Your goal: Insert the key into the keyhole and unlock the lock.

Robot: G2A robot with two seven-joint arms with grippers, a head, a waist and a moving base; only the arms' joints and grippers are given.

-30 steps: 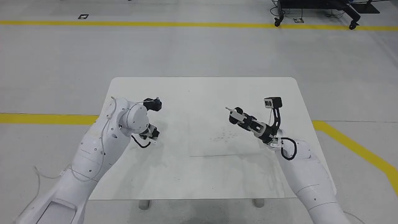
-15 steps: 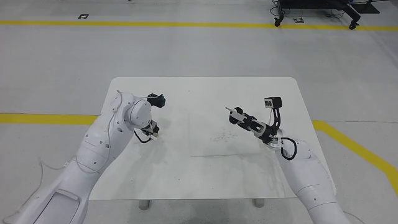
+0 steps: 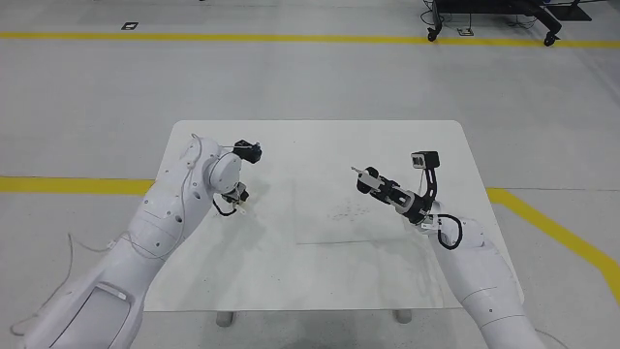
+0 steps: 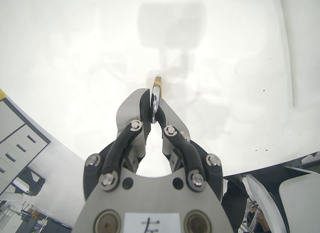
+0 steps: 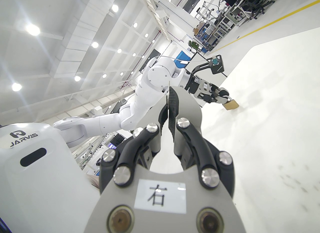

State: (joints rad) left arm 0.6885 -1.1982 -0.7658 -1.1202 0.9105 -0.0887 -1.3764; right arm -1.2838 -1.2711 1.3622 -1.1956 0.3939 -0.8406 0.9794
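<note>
My left gripper (image 4: 153, 93) is shut on the silver shackle of a small brass padlock (image 4: 157, 85), whose body hangs below the fingertips just over the white table (image 3: 320, 271). In the right wrist view the padlock (image 5: 230, 105) dangles from that far gripper (image 5: 223, 97), low over the tabletop. In the top view this gripper (image 3: 239, 204) is at the table's left side. My right gripper (image 5: 169, 91) is shut, with a thin key (image 5: 169, 84) seen edge-on, poking past its fingertips. From above, the right gripper (image 3: 360, 174) is held over the table's right half, with the key (image 3: 355, 169) pointing left.
The tabletop between the two arms is bare, with faint scuff marks (image 3: 344, 215) near the middle. Yellow floor lines and wheeled frames (image 3: 494, 0) lie well beyond the table.
The left arm has moved slightly toward the table's middle, and its gripper has closed on the padlock. The right arm has kept still.
</note>
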